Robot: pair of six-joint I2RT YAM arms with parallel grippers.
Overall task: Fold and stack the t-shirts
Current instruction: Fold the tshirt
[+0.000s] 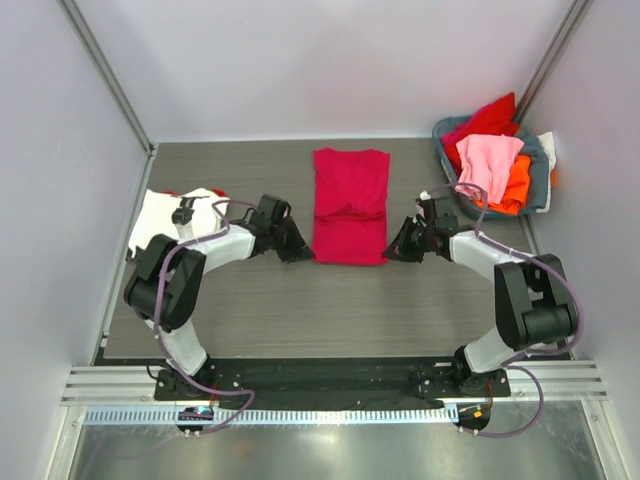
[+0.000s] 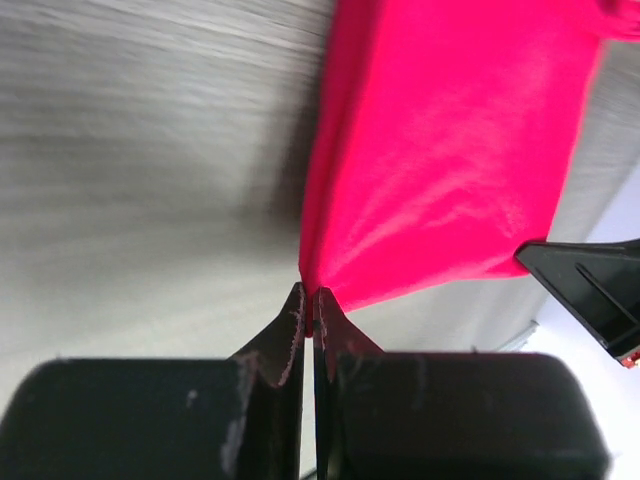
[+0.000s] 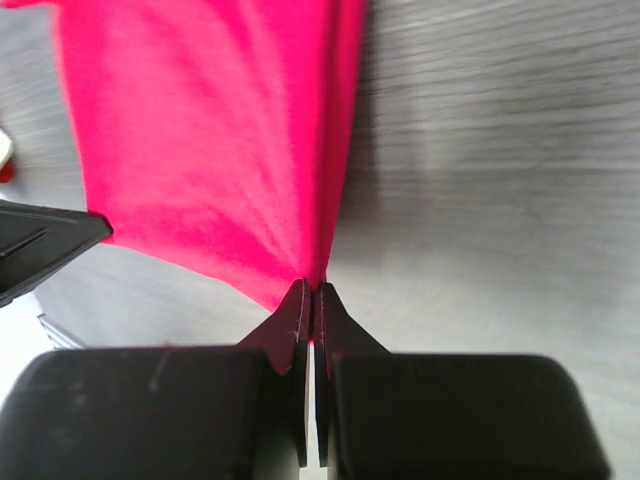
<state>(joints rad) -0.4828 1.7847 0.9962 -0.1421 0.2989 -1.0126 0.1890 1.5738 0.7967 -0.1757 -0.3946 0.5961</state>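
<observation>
The surface [image 1: 260, 310] was a grey, wood-grained board with pale walls on three sides. A crimson-magenta t-shirt [image 1: 350, 195] lay flat at its middle, folded into a narrow strip running from far to near. A white t-shirt [image 1: 165, 215] with dark markings lay at the left edge, well apart from it. A grey-blue basket [image 1: 537, 172] stood in the far right corner.

**Inspector A:** Status, black-and-white jointed left arm [image 1: 205, 255]?

**Inspector B:** Base at seven o'clock, elbow folded, forearm low. Its black two-finger left gripper [image 1: 296, 243] points to three o'clock, jaws pinched on the crimson-magenta cloth t-shirt [image 1: 350, 200].

**Inspector A:** And the black-and-white jointed right arm [image 1: 480, 250]?

**Inspector B:** Mirrored from five o'clock. Its black two-finger right gripper [image 1: 402, 243] points to nine o'clock and pinches the same shirt.
</observation>
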